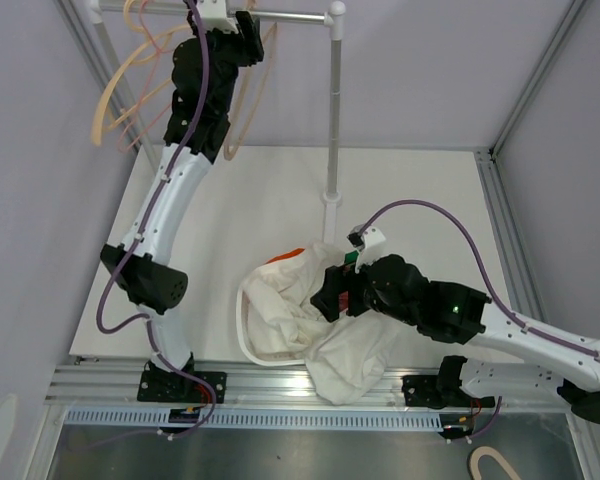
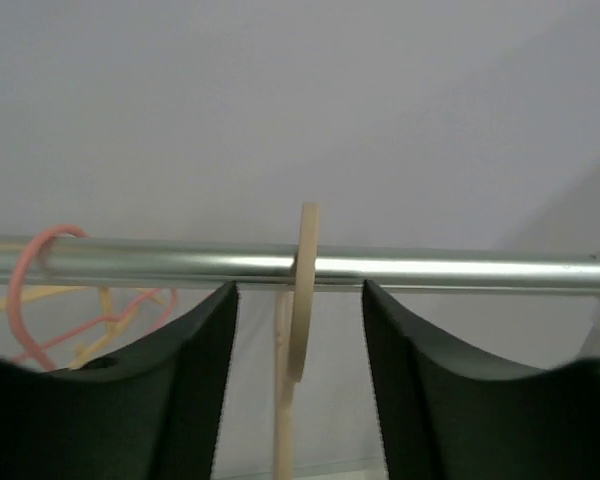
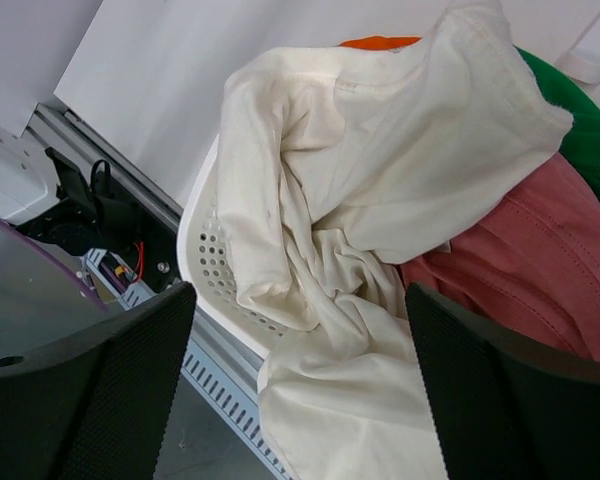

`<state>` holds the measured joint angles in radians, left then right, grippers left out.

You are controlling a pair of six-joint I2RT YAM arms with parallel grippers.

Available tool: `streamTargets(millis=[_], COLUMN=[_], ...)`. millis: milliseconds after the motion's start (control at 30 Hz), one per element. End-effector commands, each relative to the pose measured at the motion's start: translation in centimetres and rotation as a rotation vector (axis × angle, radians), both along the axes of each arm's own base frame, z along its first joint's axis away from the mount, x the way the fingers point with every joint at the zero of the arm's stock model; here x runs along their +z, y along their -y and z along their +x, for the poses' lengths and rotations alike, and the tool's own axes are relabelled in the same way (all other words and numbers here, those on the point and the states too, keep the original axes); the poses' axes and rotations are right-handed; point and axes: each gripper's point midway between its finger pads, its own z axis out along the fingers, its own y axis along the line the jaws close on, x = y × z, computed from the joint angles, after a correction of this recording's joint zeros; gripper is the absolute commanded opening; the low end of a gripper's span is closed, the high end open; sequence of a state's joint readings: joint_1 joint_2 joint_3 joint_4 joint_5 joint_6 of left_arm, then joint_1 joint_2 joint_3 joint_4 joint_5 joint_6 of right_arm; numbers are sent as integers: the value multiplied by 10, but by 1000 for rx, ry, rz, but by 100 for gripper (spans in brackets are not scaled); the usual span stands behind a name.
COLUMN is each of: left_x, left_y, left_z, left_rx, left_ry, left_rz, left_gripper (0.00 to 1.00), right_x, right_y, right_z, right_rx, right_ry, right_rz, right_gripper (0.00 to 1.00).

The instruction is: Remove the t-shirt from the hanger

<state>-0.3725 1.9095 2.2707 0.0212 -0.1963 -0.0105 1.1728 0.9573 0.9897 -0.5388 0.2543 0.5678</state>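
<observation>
The cream t-shirt [image 1: 352,358] lies off the hanger, bunched in a white basket [image 1: 244,330] and spilling over its front rim; it also shows in the right wrist view [image 3: 380,200]. My right gripper [image 1: 325,298] hangs open and empty just above it [image 3: 298,295]. A bare beige hanger [image 1: 248,105] hangs by its hook [image 2: 303,290] on the metal rail [image 2: 430,270]. My left gripper [image 1: 246,32] is raised to the rail, open, with one finger on each side of the hook [image 2: 298,288], not touching it.
Pink and peach hangers [image 1: 125,75] hang on the rail's left end [image 2: 40,270]. The rack's upright pole [image 1: 333,120] stands behind the basket. Red [image 3: 520,270], green [image 3: 580,130] and orange [image 3: 380,42] clothes lie in the basket. A metal frame rail [image 1: 280,385] runs along the near edge.
</observation>
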Motion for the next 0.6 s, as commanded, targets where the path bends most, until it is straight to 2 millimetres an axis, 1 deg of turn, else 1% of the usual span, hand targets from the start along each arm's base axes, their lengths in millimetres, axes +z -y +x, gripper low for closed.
streamTargets(millis=[0, 33, 67, 100, 133, 167, 200, 233, 267, 300, 333, 367, 400, 433, 467, 500, 567], left_x=[66, 62, 58, 61, 75, 65, 64, 56, 54, 26, 22, 15, 11, -16, -24, -42, -58], left_y=[-34, -39, -45, -55, -69, -73, -77, -87, -94, -98, -95, -105, -107, -105, -106, -103, -101], left_z=[-66, -73, -81, -95, -128, -136, -153, -181, -199, -223, -223, -258, -276, -281, -313, -321, -349], left_rx=[43, 56, 69, 95, 99, 99, 80, 72, 67, 35, 19, -4, -32, -50, -112, -140, -204], left_ry=[113, 85, 65, 51, 73, 46, 25, 9, -1, -63, -83, -66, -59, -99, -66, -82, -92], left_rz=[-17, -3, 6, -11, -39, -41, -75, -95, -121, -144, -155, -174, -202, -191, -189, -173, -143], left_gripper=[65, 76, 80, 86, 99, 99, 100, 100, 100, 100, 99, 100, 100, 100, 99, 99, 100], right_x=[10, 14, 23, 28, 38, 55, 64, 73, 82, 99, 107, 114, 127, 129, 134, 137, 141], right_y=[-8, -9, -11, -11, -12, -13, -12, -13, -12, -10, -9, -7, -3, 0, 1, 4, 10], right_z=[5, 7, 9, 13, 17, 20, 25, 28, 31, 37, 40, 42, 46, 48, 48, 50, 53], right_rx=[0, 3, 5, 14, 9, 12, 10, 9, 6, 0, -1, -8, -27, -32, -31, -35, -49], right_ry=[27, 44, 67, 103, 135, 168, 202, 225, 241, 269, 283, 296, 311, 318, 324, 332, 341], right_rz=[43, 45, 55, 43, 56, 78, 77, 90, 98, 120, 128, 138, 157, 153, 158, 160, 145], right_gripper=[93, 96, 99, 100, 99, 100, 100, 99, 100, 99, 99, 100, 99, 99, 99, 100, 99])
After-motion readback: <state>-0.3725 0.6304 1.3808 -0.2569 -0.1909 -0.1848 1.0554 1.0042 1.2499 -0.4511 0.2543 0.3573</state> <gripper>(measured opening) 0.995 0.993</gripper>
